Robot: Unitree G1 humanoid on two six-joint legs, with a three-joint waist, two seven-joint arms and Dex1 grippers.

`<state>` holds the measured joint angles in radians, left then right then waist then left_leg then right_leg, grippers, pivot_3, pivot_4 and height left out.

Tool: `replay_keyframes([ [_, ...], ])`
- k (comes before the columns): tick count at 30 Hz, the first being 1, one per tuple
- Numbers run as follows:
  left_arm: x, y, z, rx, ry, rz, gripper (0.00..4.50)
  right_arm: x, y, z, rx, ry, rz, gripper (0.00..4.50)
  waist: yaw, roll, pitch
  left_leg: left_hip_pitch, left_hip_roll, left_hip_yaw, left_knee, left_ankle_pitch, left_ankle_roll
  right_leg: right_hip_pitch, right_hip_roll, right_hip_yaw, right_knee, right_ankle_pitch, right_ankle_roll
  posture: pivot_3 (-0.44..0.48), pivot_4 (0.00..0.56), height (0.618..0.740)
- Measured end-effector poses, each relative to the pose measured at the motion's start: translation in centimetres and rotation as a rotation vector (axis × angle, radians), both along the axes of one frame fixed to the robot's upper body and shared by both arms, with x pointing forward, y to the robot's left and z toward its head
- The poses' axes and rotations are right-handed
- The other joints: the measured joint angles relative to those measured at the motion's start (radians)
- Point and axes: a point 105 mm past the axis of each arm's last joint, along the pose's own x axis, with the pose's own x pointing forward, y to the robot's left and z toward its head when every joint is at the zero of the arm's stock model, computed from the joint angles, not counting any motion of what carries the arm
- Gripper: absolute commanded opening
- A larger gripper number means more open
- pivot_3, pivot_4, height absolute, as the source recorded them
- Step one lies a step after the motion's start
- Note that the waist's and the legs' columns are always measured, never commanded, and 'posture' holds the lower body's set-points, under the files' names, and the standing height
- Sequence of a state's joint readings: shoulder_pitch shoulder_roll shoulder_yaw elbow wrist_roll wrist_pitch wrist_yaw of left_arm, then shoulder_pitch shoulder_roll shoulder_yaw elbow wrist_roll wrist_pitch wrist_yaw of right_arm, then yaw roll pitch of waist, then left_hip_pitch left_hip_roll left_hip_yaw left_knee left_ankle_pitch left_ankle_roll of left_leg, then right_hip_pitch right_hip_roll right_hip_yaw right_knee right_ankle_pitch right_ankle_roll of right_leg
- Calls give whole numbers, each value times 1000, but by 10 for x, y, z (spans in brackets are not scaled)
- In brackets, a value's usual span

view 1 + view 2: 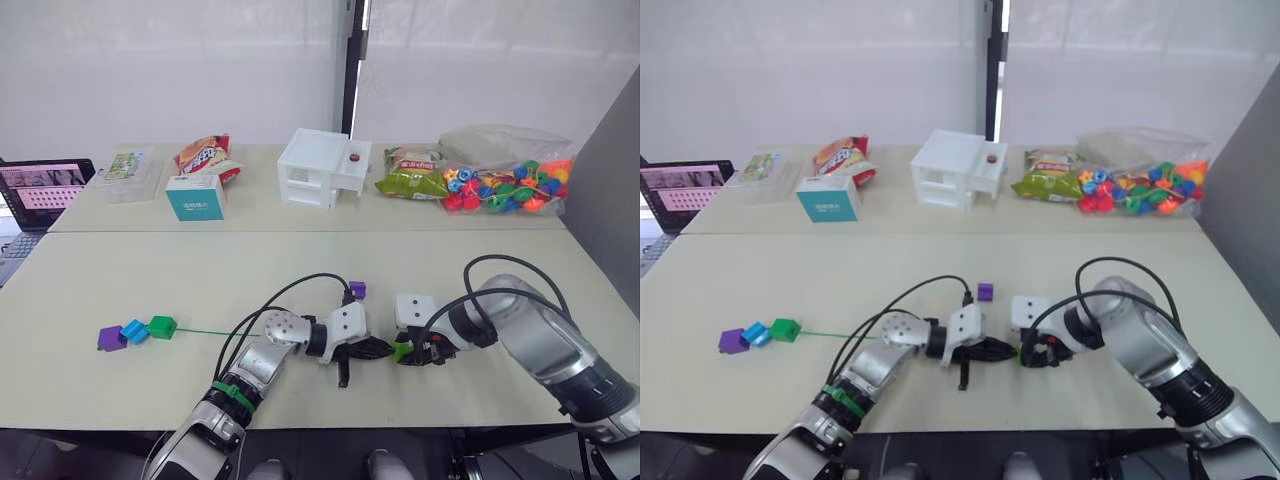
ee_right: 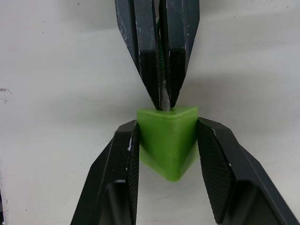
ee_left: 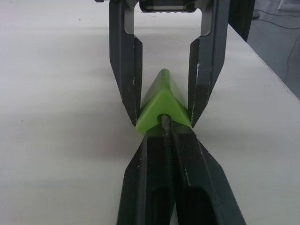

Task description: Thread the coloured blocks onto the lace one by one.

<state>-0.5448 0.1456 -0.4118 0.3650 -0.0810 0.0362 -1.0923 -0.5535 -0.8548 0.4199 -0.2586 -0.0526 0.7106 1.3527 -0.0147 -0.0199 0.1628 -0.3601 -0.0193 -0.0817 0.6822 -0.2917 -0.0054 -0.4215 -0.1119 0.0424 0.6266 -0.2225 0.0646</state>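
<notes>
Two grippers meet nose to nose: my right gripper [image 2: 166, 140] clamps the light green block [image 2: 167, 138], while my left gripper [image 3: 164, 136] pinches the lace [image 1: 205, 333] tip, its long axis aimed straight into the block's hole.

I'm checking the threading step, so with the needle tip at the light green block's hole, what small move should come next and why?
Probably ease the left gripper forward, pushing the lace tip through the light green block. The tip sits right at the block's hole, the right gripper clamps the block, and three blocks are already threaded.
</notes>
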Motion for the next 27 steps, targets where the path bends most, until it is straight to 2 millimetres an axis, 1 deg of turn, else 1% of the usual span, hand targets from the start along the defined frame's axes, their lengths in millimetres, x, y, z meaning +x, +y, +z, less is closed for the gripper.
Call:
replay_keyframes([
  [5, 1, 3, 0, 20, -2, 6, 2595, 0, 2, 0, 5, -4, 1, 1301, -2, 0, 0, 0, 0, 0, 0, 0, 0, 0, 0, 0, 0, 0, 0, 0, 150, 740],
  [10, 3, 13, 0, 86, -114, -2, 2602, 0, 5, 0, 15, -3, 6, 1301, -4, 0, 0, 1, 0, 0, -1, 0, 0, 0, 0, 0, 0, 0, 0, 0, 150, 740],
  [14, 3, 20, 1, 108, -145, 4, 2602, 0, 7, -1, 21, -5, 12, 1301, -6, 0, 0, 1, 0, 0, -1, 0, 0, 0, 1, 0, 0, 0, 0, 0, 150, 740],
  [17, 3, 23, 1, 115, -149, 7, 1750, 0, 8, -1, 27, -4, 12, 1301, -6, 0, 0, 1, 0, 0, -1, 0, 0, 0, 1, 0, 0, 0, 0, 0, 150, 740],
  [22, 2, 23, 0, 121, -149, 5, 91, 1, 11, -2, 39, -6, 13, 1301, -7, -1, 0, 2, 0, 0, -1, 0, 0, 0, 1, 0, 1, 0, 0, 0, 150, 740],
  [23, 2, 23, 0, 122, -149, 5, 0, 1, 11, -2, 39, -6, 13, 1301, -7, -1, 0, 2, 0, 0, -1, 0, 0, 0, 1, 0, 1, 0, 0, 0, 150, 740],
  [27, 2, 21, 0, 118, -157, 2, 0, 1, 12, -2, 40, -7, 13, 1301, -7, -1, 0, 2, 0, 0, 0, 0, 0, 0, 1, 0, 1, 0, 0, 0, 150, 740],
])
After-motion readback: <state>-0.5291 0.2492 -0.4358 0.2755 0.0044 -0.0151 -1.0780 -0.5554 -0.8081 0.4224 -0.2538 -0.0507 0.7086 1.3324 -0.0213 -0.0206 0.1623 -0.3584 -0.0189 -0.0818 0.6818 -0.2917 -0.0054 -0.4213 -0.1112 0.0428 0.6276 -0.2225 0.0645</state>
